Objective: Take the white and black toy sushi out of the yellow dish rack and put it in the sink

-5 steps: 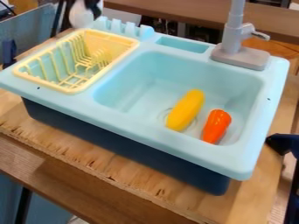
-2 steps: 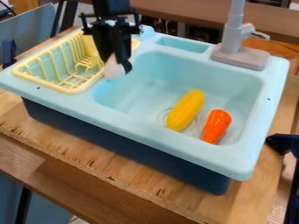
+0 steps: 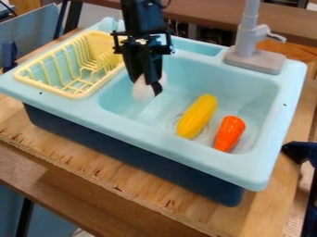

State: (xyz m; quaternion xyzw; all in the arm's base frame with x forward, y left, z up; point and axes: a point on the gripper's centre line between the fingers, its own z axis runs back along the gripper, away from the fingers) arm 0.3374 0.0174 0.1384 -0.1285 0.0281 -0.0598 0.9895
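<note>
Camera view: the black gripper (image 3: 147, 84) points down from the top edge, closed on a white, rounded object (image 3: 142, 92) over the basin side nearest the yellow rack (image 3: 75, 96). The grasp looks made; any lowering would call for a steady grip within the blue sink (image 3: 180, 150), away from the corn (image 3: 197, 116) and, beyond it, the orange pepper (image 3: 229, 133).
</note>
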